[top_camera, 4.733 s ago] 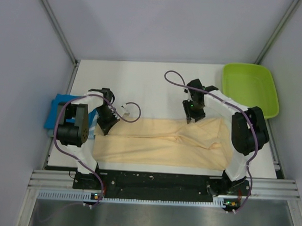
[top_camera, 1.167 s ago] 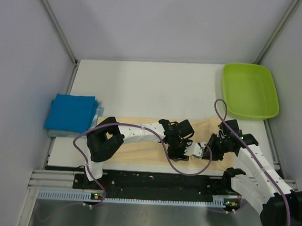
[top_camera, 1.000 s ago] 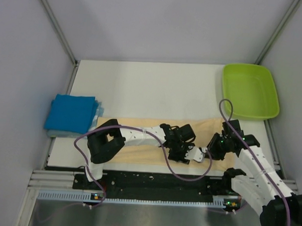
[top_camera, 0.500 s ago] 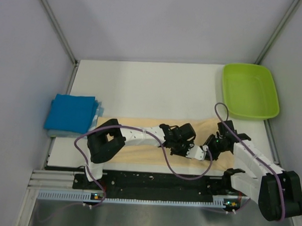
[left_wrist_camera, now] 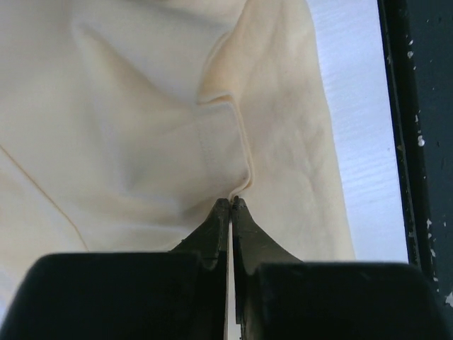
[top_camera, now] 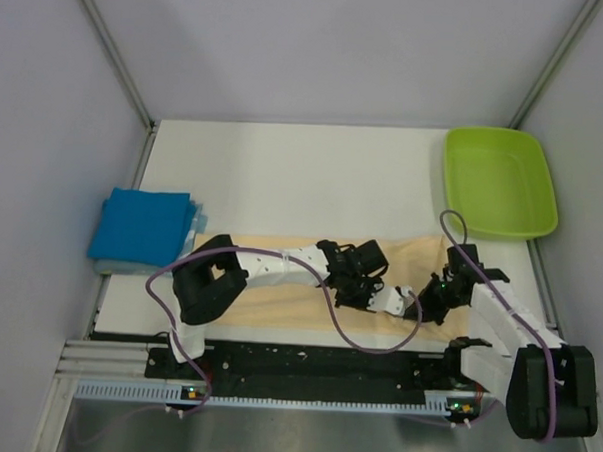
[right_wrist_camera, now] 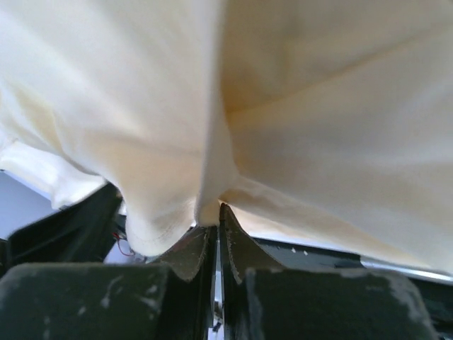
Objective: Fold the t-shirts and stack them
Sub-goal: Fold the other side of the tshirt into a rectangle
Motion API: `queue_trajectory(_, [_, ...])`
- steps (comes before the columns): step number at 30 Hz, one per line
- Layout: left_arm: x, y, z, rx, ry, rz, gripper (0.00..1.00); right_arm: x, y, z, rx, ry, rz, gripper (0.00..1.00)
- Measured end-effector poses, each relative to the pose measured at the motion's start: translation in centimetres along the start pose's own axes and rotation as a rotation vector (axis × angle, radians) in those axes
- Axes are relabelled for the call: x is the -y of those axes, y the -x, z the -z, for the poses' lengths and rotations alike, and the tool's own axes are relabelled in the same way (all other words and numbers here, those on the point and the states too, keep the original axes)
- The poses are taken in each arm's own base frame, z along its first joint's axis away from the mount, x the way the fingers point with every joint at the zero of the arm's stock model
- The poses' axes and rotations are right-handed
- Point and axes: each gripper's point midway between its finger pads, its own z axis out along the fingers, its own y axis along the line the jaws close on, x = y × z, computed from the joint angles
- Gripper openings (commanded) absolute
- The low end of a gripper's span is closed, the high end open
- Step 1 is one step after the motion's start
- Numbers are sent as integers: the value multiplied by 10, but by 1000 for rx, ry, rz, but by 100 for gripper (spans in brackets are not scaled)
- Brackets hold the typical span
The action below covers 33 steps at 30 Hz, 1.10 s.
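Note:
The pale peach-cream t-shirt [top_camera: 279, 285] lies as a long band along the near edge of the table. My left arm reaches across it to the right. My left gripper [top_camera: 378, 297] is shut on a thin fold of the peach cloth [left_wrist_camera: 233, 152] near the shirt's near edge. My right gripper [top_camera: 427, 297] is close beside it and shut on a bunched fold of the same shirt [right_wrist_camera: 205, 191], lifted a little off the table. The bright blue t-shirt [top_camera: 141, 226] sits folded in a square at the table's left edge, far from both grippers.
A lime-green plastic tray [top_camera: 499, 182] stands at the back right. The black front rail [top_camera: 315, 367] runs just below the shirt, and shows in the left wrist view [left_wrist_camera: 417, 142]. White tabletop [top_camera: 304, 176] stretches behind the shirt. Purple cables loop by both arms.
The right gripper has left the shirt's far edge and the left gripper its left end, and both have come to its near right part, close together. In the last second the right forearm swung and its gripper shifted slightly; the left gripper shifted slightly too.

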Motion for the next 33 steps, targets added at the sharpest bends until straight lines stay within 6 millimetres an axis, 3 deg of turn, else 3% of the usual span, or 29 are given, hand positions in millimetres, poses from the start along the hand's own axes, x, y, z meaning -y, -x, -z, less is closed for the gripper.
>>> queue_trajectory(13, [6,-23,21,-25,-85,64,0,35,-8,20,-52,-124,-42,0])
queue_trajectory(14, [8,-22,21,-17,-97,65,0,37,-9,21,-54,-131,-44,5])
queue_trajectory(15, [10,-21,21,-8,-111,67,7,38,-10,21,-57,-139,-47,18])
queue_trajectory(16, [12,-20,21,1,-126,68,25,40,-10,21,-59,-146,-46,33])
queue_trajectory(18, [16,-18,22,12,-149,59,50,42,-11,22,-59,-157,-51,46])
queue_trajectory(20, [21,-20,24,2,-171,71,57,44,-9,24,-52,-173,-55,48])
queue_trajectory(22, [24,-20,31,-19,-188,85,57,40,-4,30,-27,-178,-46,49])
queue_trajectory(26, [5,7,62,4,-151,80,55,6,39,67,163,-153,44,51])
queue_trajectory(29, [-21,20,94,52,-54,103,27,-29,85,106,362,-123,162,50])
queue_trajectory(30, [-30,16,106,58,-16,130,20,-38,100,115,412,-127,196,49])
queue_trajectory(33, [-67,-19,138,34,116,261,19,-51,136,122,492,-166,265,49])
